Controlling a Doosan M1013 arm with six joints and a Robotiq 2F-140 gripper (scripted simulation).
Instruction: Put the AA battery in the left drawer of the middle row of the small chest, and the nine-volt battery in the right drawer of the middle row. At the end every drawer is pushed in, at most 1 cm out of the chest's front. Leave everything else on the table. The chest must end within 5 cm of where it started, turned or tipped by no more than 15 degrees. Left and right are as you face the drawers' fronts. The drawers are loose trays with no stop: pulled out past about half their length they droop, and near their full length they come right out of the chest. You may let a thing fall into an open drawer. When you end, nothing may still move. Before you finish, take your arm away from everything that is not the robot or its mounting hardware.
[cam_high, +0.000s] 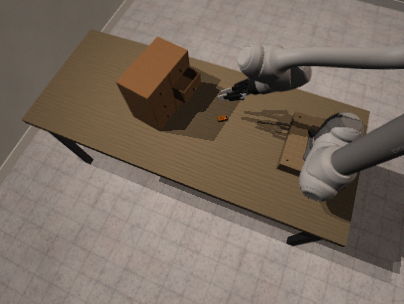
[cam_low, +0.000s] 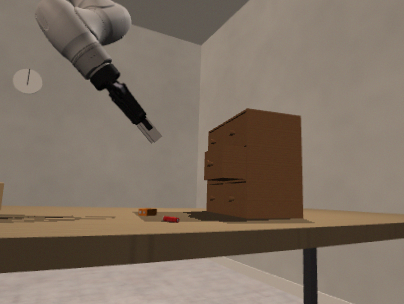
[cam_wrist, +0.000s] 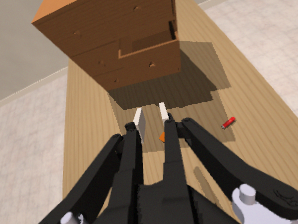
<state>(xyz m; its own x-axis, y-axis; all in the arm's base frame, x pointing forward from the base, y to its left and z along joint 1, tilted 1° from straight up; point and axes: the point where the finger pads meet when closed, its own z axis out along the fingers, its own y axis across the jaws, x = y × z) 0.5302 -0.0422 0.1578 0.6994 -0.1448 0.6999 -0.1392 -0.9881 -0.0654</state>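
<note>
The brown small chest (cam_high: 155, 82) stands on the table's far left part; it also shows in the exterior view (cam_low: 255, 165) and the wrist view (cam_wrist: 115, 40). The right drawer of its middle row (cam_wrist: 150, 56) is pulled partly out; the other drawers look pushed in. The orange nine-volt battery (cam_high: 222, 118) lies on the table in front of the chest. In the wrist view it shows far below, between the fingers. The red AA battery (cam_wrist: 228, 122) lies on the table to its right. My gripper (cam_low: 154, 136) hangs high above the table, tilted toward the chest, nearly shut and empty.
A flat wooden board (cam_high: 295, 150) lies at the table's right end under the arm's base (cam_high: 330, 155). The arm's shadow falls on the table between the board and the batteries.
</note>
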